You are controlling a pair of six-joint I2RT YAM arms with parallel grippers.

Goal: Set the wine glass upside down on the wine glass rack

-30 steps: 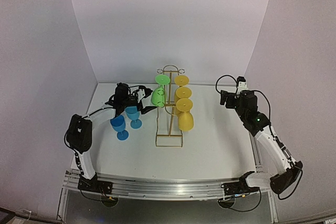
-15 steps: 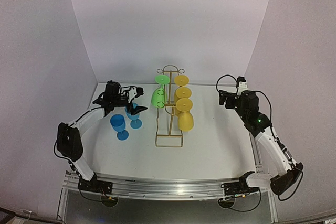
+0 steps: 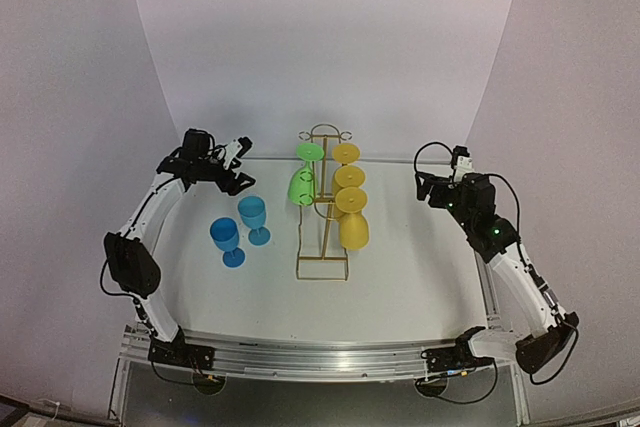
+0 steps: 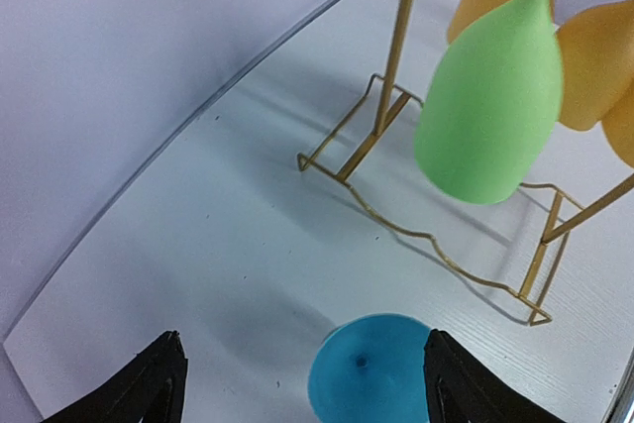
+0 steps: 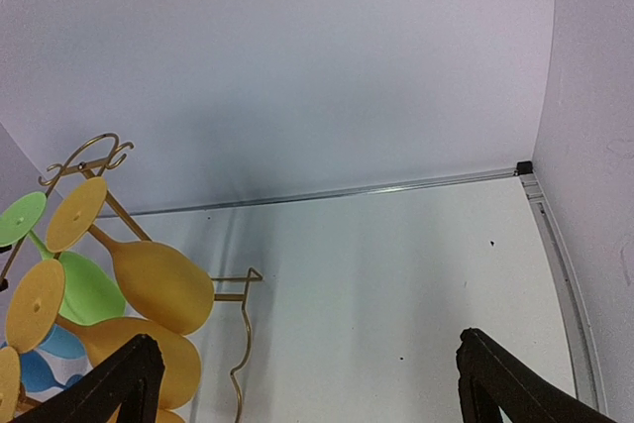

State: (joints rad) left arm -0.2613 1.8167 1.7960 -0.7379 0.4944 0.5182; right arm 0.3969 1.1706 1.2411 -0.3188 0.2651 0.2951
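The thin gold wire rack (image 3: 321,209) stands mid-way across the white worktop (image 3: 400,277). A green plastic wine glass (image 3: 301,186) already hangs upside down on its left side, bowl down and foot caught in a loop near the top. Yellow plastic wine glasses (image 3: 352,230) hang the same way along its right side.

Two blue plastic wine glasses (image 3: 240,229) stand upright on the worktop just left of the rack, close together and touched by neither arm. Going by this, the hanging is well along, and these two look like what is left.

The left tool (image 3: 239,164) hovers above and behind the blue pair, its fingers (image 4: 157,386) apart with nothing between them. In its wrist view, one blue glass sits below. The right tool (image 3: 425,187) is held off to the right, well apart from the rack, also spread wide and empty.

Next would be grasping a blue glass, inverting it and hooking it onto a free loop.
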